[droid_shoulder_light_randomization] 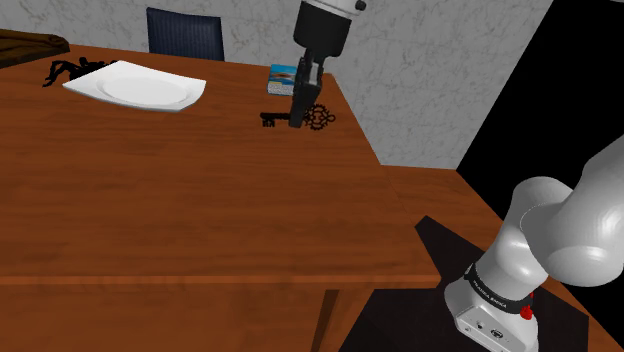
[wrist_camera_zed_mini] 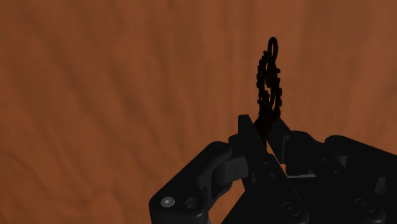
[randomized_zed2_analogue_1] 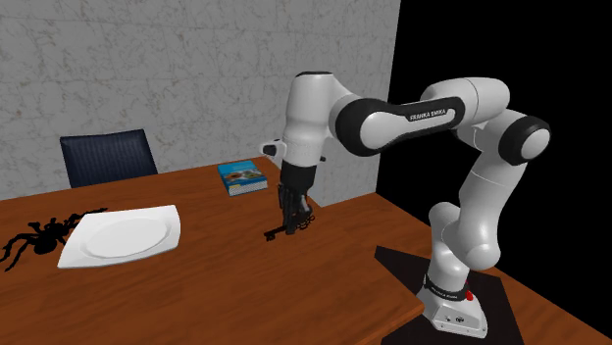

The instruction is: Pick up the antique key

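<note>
The antique key (droid_shoulder_light_randomization: 321,118) is black, with an ornate scrolled bow and a long shaft, and is held up near the right edge of the wooden table (droid_shoulder_light_randomization: 180,200). My gripper (droid_shoulder_light_randomization: 297,119) has lifted it by its shaft. Seen from the second exterior view, the key (randomized_zed2_analogue_1: 269,234) is above the table, held in the gripper (randomized_zed2_analogue_1: 290,225). In the wrist view the two fingers stand close together on the shaft, the gripper (wrist_camera_zed_mini: 266,131) shut on it, and the bow (wrist_camera_zed_mini: 270,83) sticks out past the fingertips.
A white square plate (droid_shoulder_light_randomization: 135,86) and a black spider figure (droid_shoulder_light_randomization: 64,70) lie at the far left of the table. A small book (droid_shoulder_light_randomization: 283,79) rests just behind the gripper. A dark blue chair (droid_shoulder_light_randomization: 185,33) stands against the grey wall. The table's right edge (droid_shoulder_light_randomization: 365,135) is close to the key.
</note>
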You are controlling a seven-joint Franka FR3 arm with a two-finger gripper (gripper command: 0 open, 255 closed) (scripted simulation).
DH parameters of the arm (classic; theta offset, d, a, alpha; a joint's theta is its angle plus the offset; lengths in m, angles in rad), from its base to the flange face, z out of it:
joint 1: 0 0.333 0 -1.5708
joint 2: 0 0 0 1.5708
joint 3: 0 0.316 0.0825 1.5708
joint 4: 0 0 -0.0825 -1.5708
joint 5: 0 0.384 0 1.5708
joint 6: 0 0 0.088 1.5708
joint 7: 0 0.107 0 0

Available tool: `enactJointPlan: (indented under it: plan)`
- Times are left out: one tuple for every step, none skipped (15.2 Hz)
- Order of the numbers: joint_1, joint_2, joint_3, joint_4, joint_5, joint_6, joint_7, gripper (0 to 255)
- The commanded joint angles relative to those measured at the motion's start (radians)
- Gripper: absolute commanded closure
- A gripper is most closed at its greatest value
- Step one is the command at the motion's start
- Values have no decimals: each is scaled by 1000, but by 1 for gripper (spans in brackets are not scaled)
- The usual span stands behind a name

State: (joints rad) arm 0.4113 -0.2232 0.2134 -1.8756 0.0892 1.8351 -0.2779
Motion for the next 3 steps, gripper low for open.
enactJointPlan:
  plan:
    - [0,6,0,35,-2,-29,2,255]
    - [-1,6,0,37,-2,-31,3,255]
    - [-1,6,0,37,-2,-31,3,255]
